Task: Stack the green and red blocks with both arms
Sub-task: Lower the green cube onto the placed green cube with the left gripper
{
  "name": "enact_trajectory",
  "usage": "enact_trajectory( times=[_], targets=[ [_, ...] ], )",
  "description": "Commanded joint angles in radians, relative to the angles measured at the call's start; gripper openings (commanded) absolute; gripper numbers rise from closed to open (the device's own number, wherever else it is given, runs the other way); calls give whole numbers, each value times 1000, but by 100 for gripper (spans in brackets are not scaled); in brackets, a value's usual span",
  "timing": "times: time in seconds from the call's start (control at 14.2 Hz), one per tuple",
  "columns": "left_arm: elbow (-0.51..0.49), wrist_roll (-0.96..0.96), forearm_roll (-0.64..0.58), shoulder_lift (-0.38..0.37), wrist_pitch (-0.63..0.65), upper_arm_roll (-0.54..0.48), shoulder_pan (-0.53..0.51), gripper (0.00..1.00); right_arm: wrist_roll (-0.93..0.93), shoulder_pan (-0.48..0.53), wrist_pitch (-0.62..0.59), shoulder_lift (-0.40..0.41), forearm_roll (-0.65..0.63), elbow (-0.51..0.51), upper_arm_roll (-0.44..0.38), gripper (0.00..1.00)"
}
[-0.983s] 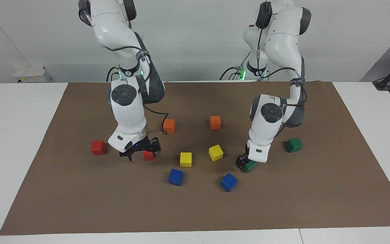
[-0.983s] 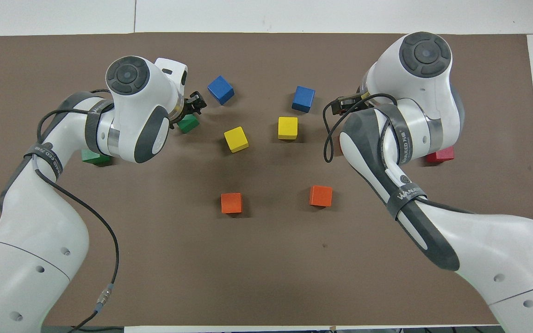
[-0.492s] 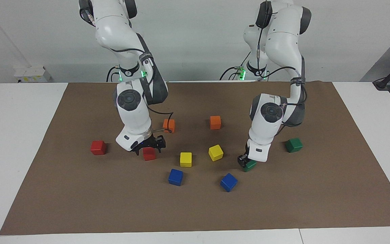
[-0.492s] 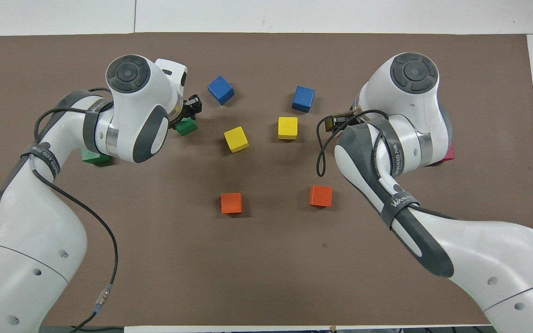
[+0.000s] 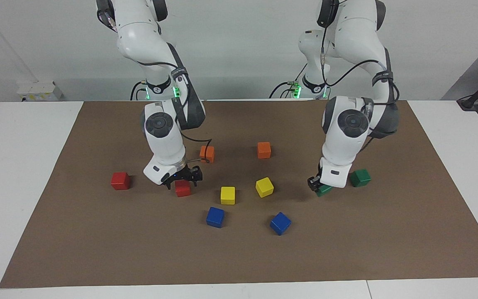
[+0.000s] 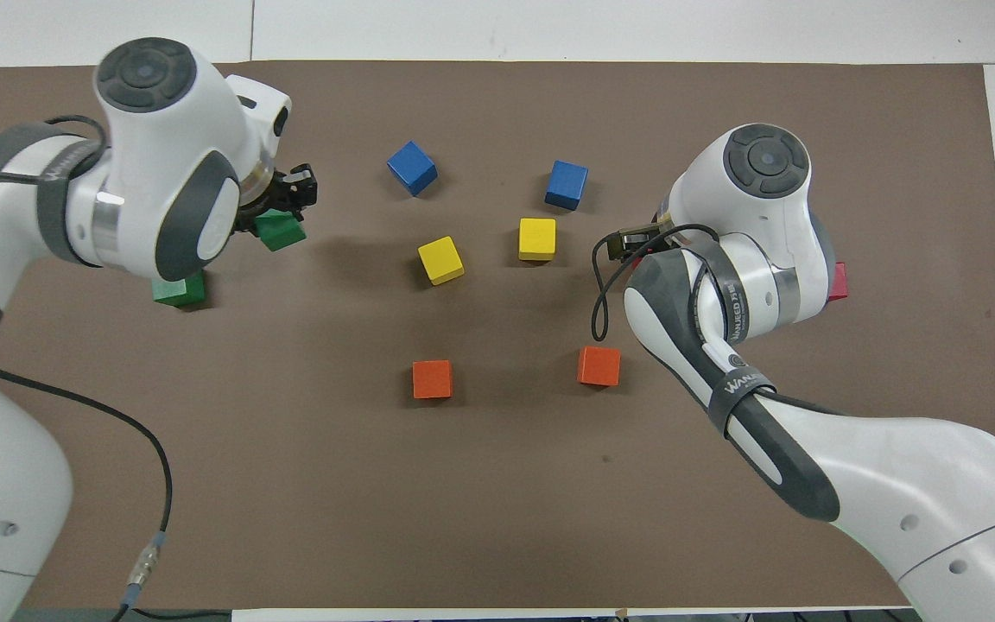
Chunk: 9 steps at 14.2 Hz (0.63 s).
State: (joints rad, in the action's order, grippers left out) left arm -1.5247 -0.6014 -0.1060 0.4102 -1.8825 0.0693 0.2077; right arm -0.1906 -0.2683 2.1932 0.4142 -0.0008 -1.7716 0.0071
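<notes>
**A:** What has changed at the left claw?

**B:** It is now pinching a green block. A moment ago this block lay on the brown mat with the claw around it. Now the claw has carried it up and toward the second green block, which sits on the mat just beside the claw, a little more toward the left arm's end of the surface.

**A:** So what does it mean for the task?

**B:** I think the pick is done and the carrying has begun. The next step is probably to place the held block on the second green one.

**A:** And the right claw?

**B:** It is spread and holds nothing. It has come down a little and hangs just over a red block, which lies on the mat. The other red block is well apart from the claw, toward the right arm's end.

**A:** Did it fail the grasp?

**B:** I cannot say. In my judgement it must come down further and close on this block before the red pair can be stacked.

**A:** And the other blocks?

**B:** The orange, yellow and blue ones between the two claws have not moved.
</notes>
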Motion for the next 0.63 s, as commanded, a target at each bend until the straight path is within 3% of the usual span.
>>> enact_trajectory(
  times=[0.0,0.42,0.56],
  targets=[
    [-55,234,0,-74,49,6,-98,0,-18,3,46,-28,15,-60,5,100],
    [-129,561,29,-94,-47,4,-227,0,-26,3,89,-18,15,-78,5,100],
    [-182,580,29,-109,-98,4,-240,0,-26,3,91,-15,15,-78,5,94]
  ],
)
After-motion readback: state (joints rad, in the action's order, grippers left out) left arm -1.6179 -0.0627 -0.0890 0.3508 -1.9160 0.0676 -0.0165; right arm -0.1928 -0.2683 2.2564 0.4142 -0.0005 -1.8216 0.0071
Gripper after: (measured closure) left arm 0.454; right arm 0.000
